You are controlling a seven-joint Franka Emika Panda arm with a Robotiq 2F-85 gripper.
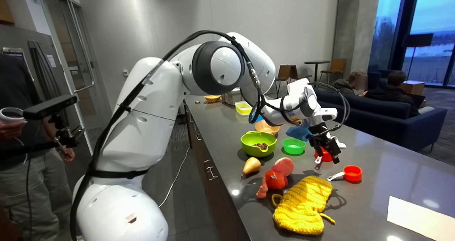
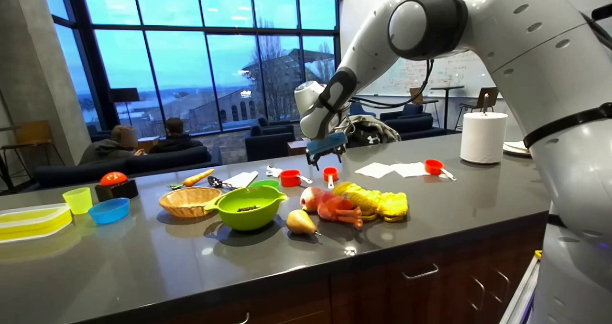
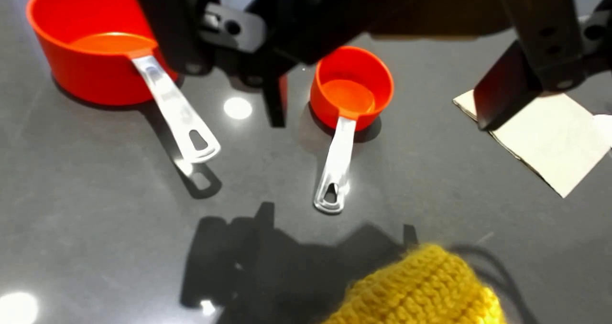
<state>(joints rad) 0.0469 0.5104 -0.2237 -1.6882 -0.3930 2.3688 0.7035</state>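
nearest to me in the wrist view are the black fingers point(image 3: 502, 90) of my tool point(image 3: 382, 118), spread wide apart above the gray tabletop point(image 3: 86, 180). down below them i see a small red cup point(image 3: 351, 85), sitting upright on the tabletop, with its shiny handle point(image 3: 339, 156) pointing to the bottom of that view. to its left is a bigger red cup point(image 3: 100, 70), and to its right lies a square of pale paper point(image 3: 559, 147). a bumpy yellow knit thing point(image 3: 420, 295) pokes in at the bottom.

farther out, in an exterior view, i see a pink and red toy point(image 2: 332, 207) just beside the yellow knit thing. next come a pear point(image 2: 301, 222), a green bowl point(image 2: 248, 222) with brown bits point(image 2: 248, 208) in it, and a woven basket point(image 2: 189, 210). off to the right, a white paper roll point(image 2: 484, 140) stands near a third red cup point(image 2: 433, 167).
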